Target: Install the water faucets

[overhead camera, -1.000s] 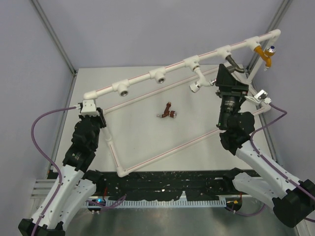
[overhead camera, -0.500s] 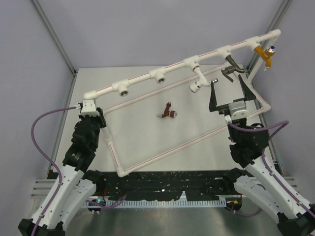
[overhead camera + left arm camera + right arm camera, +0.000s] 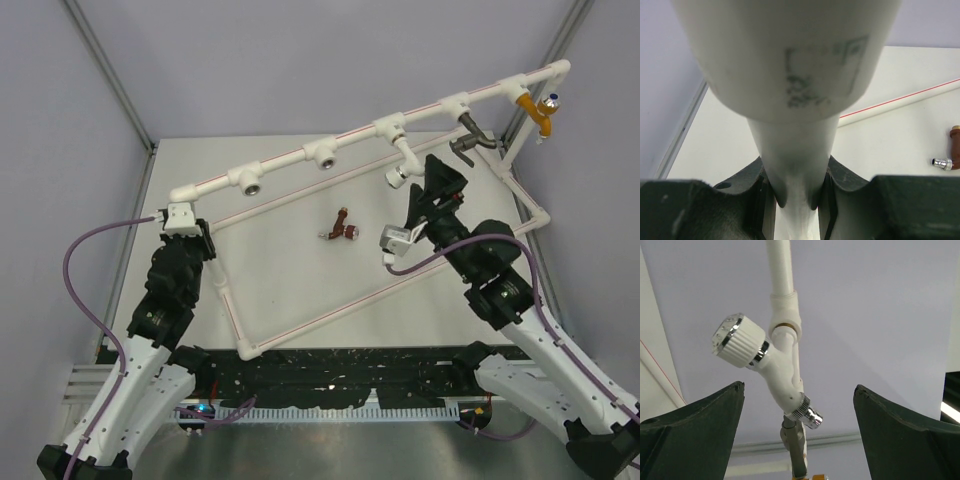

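Between left jaws, blurred white pipe (image 3: 791, 160)

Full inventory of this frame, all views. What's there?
pipe frame: 1, white with red stripe, standing across the table
empty tee sockets: 2, white, left half of top pipe
white faucet: 1, white and chrome, installed at third tee
dark faucet: 1, grey-brown, fourth tee
orange faucet: 1, top pipe's right end
reddish-brown faucet: 1, loose, mid-table
table: 1, pale grey
left hand: black, shut on pipe frame
right hand: black, open beside white faucet

Loose faucet (image 3: 342, 228) on table (image 3: 285, 255) ctr, inside pipe frame (image 3: 322, 152), L of R claw (image 3: 440, 180)
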